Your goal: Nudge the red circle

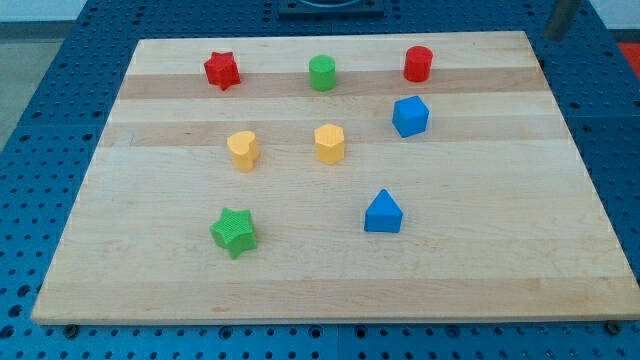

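Observation:
The red circle (418, 63) is a short red cylinder standing near the top edge of the wooden board (330, 285), right of centre. A dark rod comes into view at the top right corner, beyond the board's edge. Its lower end, my tip (556, 36), is well to the right of the red circle and slightly higher in the view, touching no block.
A blue cube-like block (410, 116) sits just below the red circle. A green circle (322, 73) and a red star (222, 70) share the top row. Two yellow blocks (243, 150) (329, 143) sit mid-board. A blue triangle (383, 212) and a green star (234, 232) are lower down.

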### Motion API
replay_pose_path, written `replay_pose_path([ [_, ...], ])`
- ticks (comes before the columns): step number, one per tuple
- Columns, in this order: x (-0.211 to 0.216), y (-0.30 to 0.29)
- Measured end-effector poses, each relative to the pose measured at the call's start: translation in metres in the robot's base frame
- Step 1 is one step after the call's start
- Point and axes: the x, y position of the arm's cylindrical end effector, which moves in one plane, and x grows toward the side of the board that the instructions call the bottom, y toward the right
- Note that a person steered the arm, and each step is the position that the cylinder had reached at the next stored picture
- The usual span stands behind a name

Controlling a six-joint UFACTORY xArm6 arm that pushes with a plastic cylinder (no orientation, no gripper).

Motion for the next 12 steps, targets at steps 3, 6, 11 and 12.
replay_pose_path([
  [3, 0.0, 0.0],
  [6, -0.001, -0.007],
  [11, 0.091, -0.215],
  [12, 0.092, -0.218],
])
